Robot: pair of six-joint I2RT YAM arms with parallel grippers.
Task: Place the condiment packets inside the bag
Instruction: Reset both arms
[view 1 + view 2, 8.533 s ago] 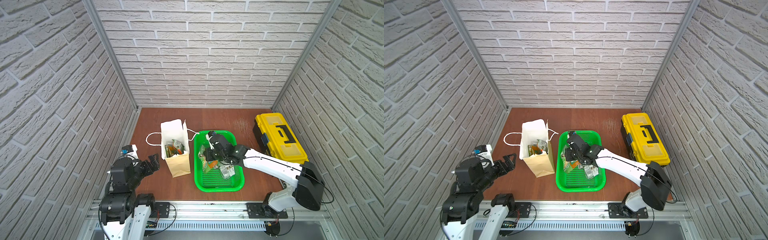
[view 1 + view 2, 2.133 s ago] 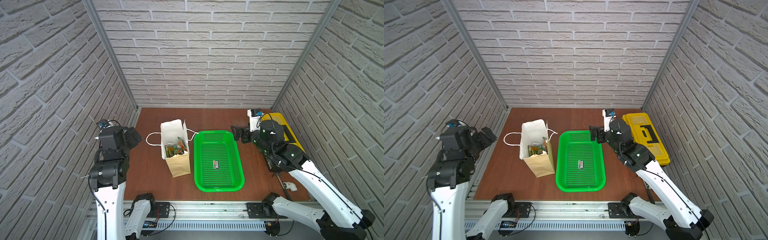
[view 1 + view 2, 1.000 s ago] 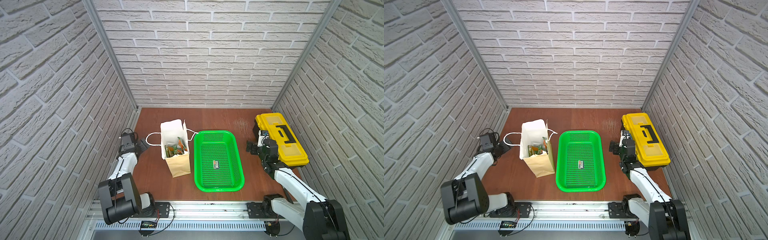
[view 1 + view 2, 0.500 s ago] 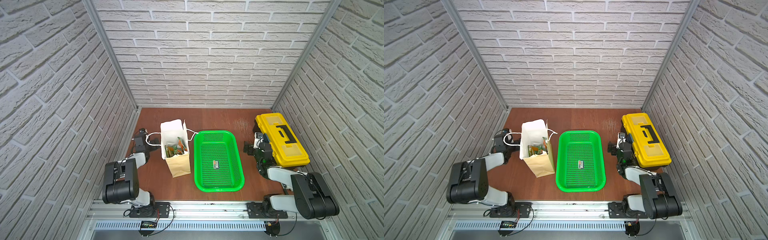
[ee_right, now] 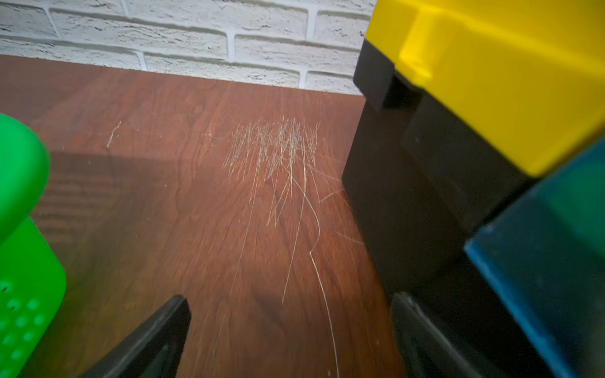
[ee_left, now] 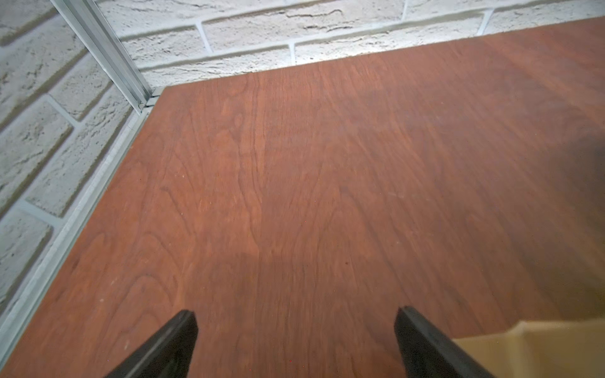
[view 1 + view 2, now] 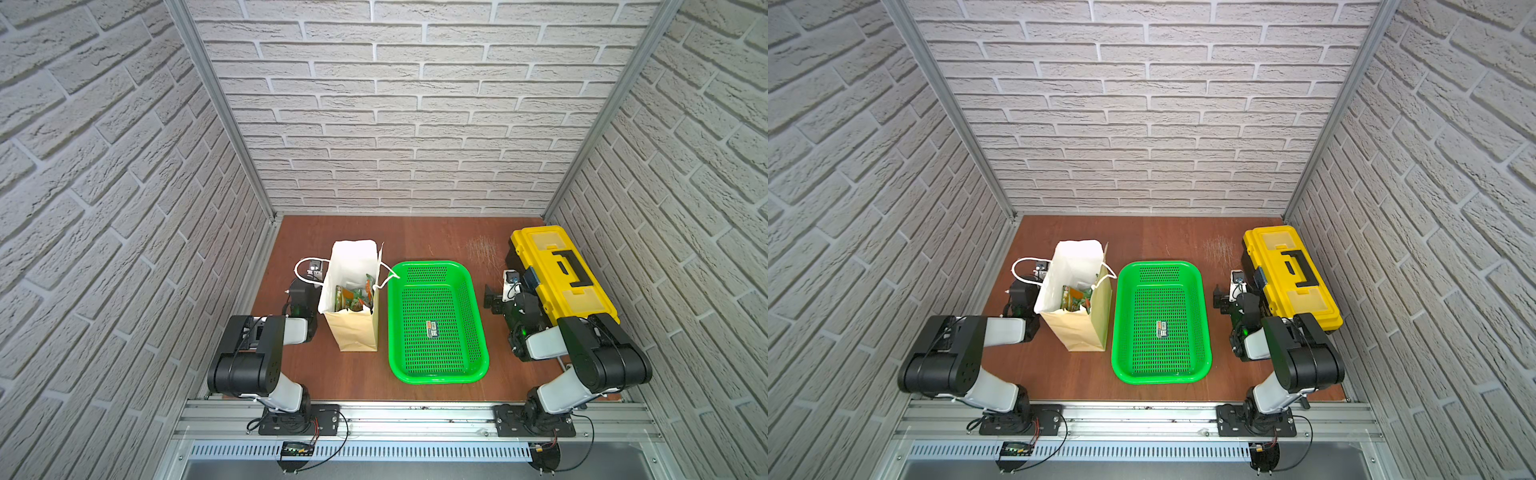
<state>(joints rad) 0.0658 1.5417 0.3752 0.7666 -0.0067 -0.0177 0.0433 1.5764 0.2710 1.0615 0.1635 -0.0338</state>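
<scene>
The basket (image 7: 436,376) no longer holds condiment packets (image 7: 353,296), now in the bag (image 7: 357,332); left hand (image 6: 294,330) and right hand (image 5: 289,314) are withdrawn, spread, empty: task likely done.

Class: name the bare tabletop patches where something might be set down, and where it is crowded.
Bare tabletop runs along the back wall behind the bag and green basket, and in front of both near the rail. Crowded: left gripper beside the bag, right gripper between basket and yellow toolbox.

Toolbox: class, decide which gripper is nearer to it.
Right. The right gripper sits close beside the toolbox, on its basket side; the left gripper is across the table, beyond the bag.
</scene>
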